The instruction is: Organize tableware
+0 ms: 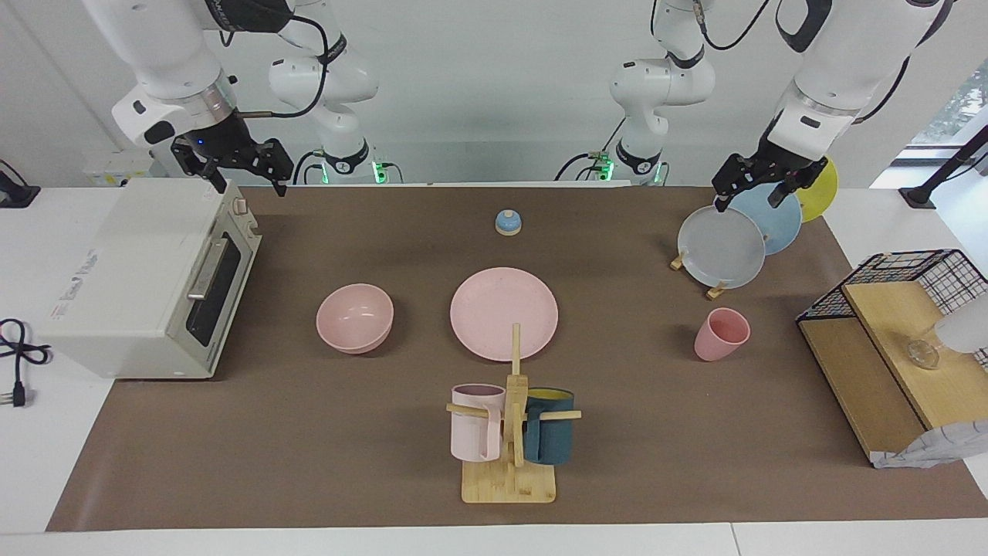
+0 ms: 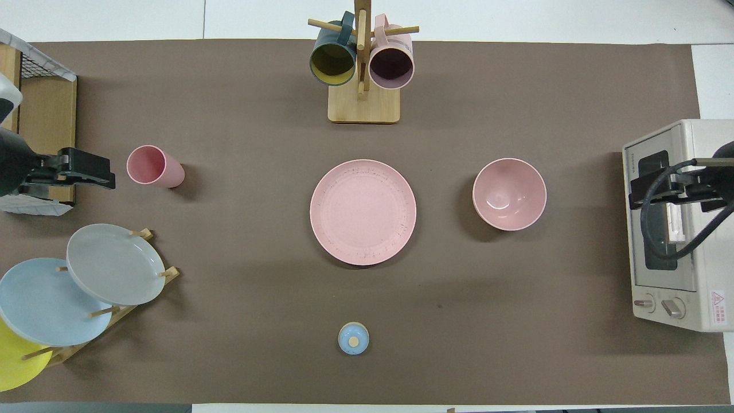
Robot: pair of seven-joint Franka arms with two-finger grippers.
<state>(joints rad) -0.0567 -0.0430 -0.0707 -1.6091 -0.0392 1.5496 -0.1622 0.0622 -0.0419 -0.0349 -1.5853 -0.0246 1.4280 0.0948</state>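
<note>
A wide pink plate [image 1: 503, 313] lies flat in the middle of the brown tabletop [image 1: 656, 463]. The pink bowl [image 1: 355, 317] sits upright beside it toward the right arm's end, apart from it. The small pink cup [image 1: 721, 333] stands mouth up, leaning a little, beside the plate toward the left arm's end, well apart from it.

The left gripper [image 1: 760, 188] hangs in the air high above the tabletop near the pink cup and the plate rack [image 1: 695, 274], with the grey plate [image 1: 722, 247] and the blue plate [image 1: 768, 216] standing in the rack and a yellow plate [image 1: 820, 189] at the end of the row. Its jaws are wide open with nothing between them. The right gripper [image 1: 243, 177] hovers over the toaster oven [image 1: 147, 278] at the right arm's end of the tabletop; its jaws look parted with nothing between them.

Farther from the robots than the plate stands a wooden mug tree [image 1: 513, 432], a pale pink mug [image 1: 477, 432] hanging on one peg and a dark teal mug [image 1: 548, 436] on another. A small blue bell [image 1: 509, 222] sits nearer to the robots than the plate. A wire-and-wood shelf [image 1: 888, 340] stands at the left arm's end, near the cup.
</note>
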